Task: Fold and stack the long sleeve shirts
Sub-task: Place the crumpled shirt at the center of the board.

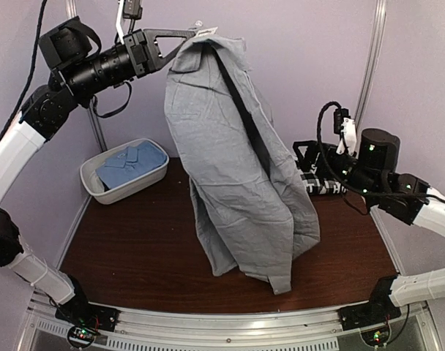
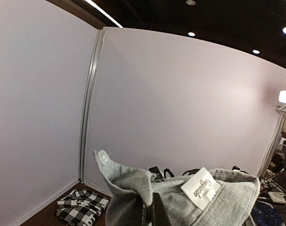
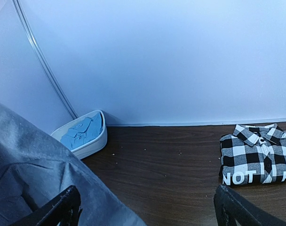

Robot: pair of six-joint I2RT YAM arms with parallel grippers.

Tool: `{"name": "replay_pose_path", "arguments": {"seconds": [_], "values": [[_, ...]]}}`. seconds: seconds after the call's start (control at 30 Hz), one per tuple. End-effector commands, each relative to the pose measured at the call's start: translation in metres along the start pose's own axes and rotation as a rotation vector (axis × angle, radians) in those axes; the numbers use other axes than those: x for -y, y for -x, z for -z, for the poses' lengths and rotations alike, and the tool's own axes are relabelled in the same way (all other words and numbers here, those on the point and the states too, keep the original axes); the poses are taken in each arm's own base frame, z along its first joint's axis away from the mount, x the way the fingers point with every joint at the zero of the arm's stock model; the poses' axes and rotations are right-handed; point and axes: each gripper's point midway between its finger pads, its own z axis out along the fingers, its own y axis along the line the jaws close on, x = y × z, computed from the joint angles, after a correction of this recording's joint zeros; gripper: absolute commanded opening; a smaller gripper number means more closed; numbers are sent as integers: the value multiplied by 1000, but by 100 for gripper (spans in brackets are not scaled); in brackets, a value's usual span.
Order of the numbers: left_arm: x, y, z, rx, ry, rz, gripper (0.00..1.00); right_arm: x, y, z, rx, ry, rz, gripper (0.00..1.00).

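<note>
Pale purple walls all round, dark wood tabletop (image 1: 135, 256) underneath. So the grey shirt (image 1: 237, 168) is dangling from my left end effector (image 1: 187, 38), which is clamped shut on the collar right by the label, way up high near the back wall. Its long axis runs pretty much straight up and down: collar on top, hem at the bottom, and the hem looks like it's brushing the tabletop toward the near edge.

My right end effector (image 3: 145, 209) is wide open with nothing in it, held well above the table off to the right. That puts the shirt on its left, and that arm is the closer one to the lower half of the cloth. My guess is right reaches left for a side or the hem next.

Further out, the checked shirt (image 3: 256, 153) lies folded at back right, and the light blue shirt (image 1: 131, 164) sits in the white tub (image 1: 109, 191) back left.
</note>
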Motion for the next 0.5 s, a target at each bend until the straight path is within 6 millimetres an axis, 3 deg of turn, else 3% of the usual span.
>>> {"name": "replay_pose_path", "arguments": {"seconds": [0.0, 0.1, 0.13, 0.27, 0.33, 0.43, 0.47], "values": [[-88, -31, -5, -50, 109, 181, 0, -3, 23, 5, 56, -4, -3, 100], [-154, -114, -13, -216, 131, 338, 0, 0, 10, -5, 12, -26, 8, 100], [-183, -156, -20, -293, 173, 386, 0, 1, 3, -10, -9, -33, 11, 100], [-259, -278, -17, -531, 342, 490, 25, 2, -31, -31, -125, -22, 23, 100], [-280, -310, -14, -593, 397, 498, 43, -2, -52, -40, -198, 3, 33, 100], [-295, -322, -6, -609, 482, 485, 68, -5, -87, -47, -316, 37, 54, 100], [-296, -319, -2, -605, 508, 476, 72, -6, -100, -47, -354, 57, 55, 100]]}}
